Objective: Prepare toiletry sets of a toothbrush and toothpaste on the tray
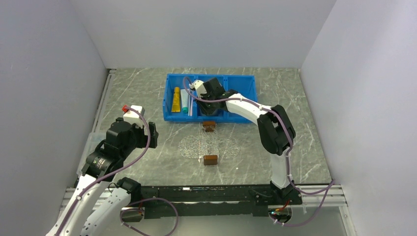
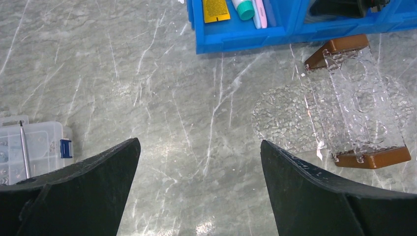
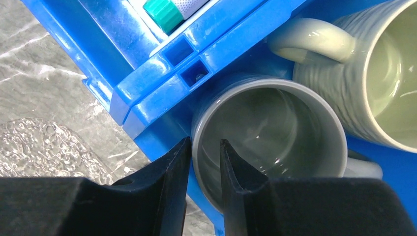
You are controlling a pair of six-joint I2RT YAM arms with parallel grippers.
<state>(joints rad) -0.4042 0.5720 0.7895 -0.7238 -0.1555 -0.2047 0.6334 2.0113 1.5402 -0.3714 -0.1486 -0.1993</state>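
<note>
**Blue bin holds the tubes and brush; right gripper is one compartment over, on a mug**

Grey veined stone makes up the table [image 1: 137, 98], smooth and faintly glossy. At the upper centre of the overhead view sits the hard plastic blue bin [image 1: 241, 76], split into three compartments. Just below it in the frame lies the tray [image 1: 210, 145], a clear pebbled sheet with a brown block handle [image 1: 210, 126] at the bin side and another [image 1: 211, 159] at the near side. Nothing lies on it.

The right gripper [image 3: 204, 147] is down in the middle compartment. Its jaws are pinched close across the wall of a smooth grey mug [image 3: 275, 123], one finger inside the rim and one outside. A ribbed pale green mug [image 3: 388, 83] touches it at the upper right.

The task's things all lie in the next compartment, to the left in the overhead frame: the yellow toothpaste [image 1: 176, 99], the white toothpaste [image 1: 184, 102] with its teal cap, and the thin pink toothbrush [image 2: 262, 14] beside it. Their long axes run up and down the frame, across the tray's.

The right arm is by far the nearer. The left gripper [image 2: 199, 143] hangs over bare stone at the lower left, jaws spread wide and holding nothing, well apart from the bin. A clear organiser box [image 2: 34, 147] lies at that view's left edge.
</note>
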